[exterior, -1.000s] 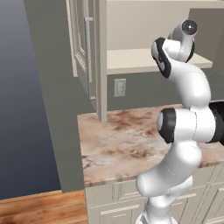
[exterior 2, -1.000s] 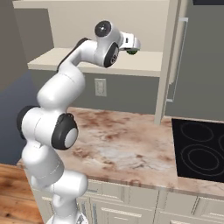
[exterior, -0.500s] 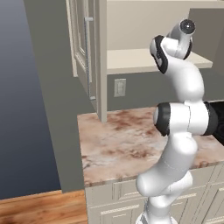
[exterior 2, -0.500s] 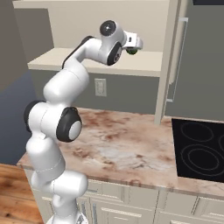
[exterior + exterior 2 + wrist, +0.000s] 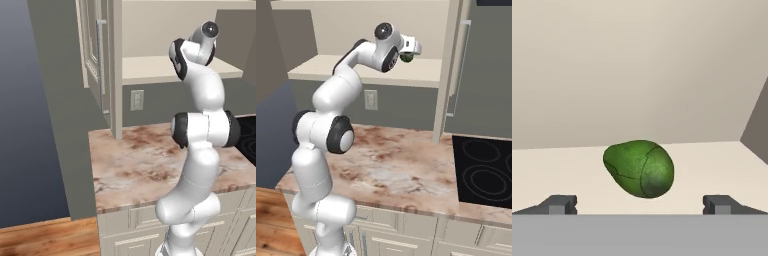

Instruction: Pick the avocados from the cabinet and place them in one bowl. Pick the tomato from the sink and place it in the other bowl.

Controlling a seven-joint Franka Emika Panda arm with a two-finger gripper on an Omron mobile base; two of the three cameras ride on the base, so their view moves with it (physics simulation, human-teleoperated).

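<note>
Gripper (image 5: 640,205): fingers spread wide, one dark tip at lower left and one at lower right of the hand view, nothing pinched between them. Avocado (image 5: 639,168): dark green, glossy, faintly cracked skin, lying at centre frame on the cream cabinet shelf (image 5: 712,162), beyond the tips and roughly midway between their lines; not touched. Same fruit seen as a small green spot at the gripper's nose in the upper middle of the right base view (image 5: 406,57), resting at the back of the shelf. Only one avocado identifiable; position of a second cannot be told. Cabinet (image 5: 165,67): open-fronted at upper centre of the left base view, door (image 5: 92,55) swung out at upper left with its thin bar handle, cream back wall plain. Arm: raised high, wrist at shelf level, elbow above the marbled counter (image 5: 401,165). Black cooktop (image 5: 483,175) at right edge of the right base view. Wall outlet (image 5: 371,99) below the shelf. Bowls, tomato and sink: not located. Step in hand, judged: approach for the first avocado pick, pre-grasp alignment. Next move, judged: short advance along the shelf until the fruit sits between the fingers, then closure across its narrower width; low, level approach needed, since the rounded fruit could roll if nudged by one tip first.
</note>
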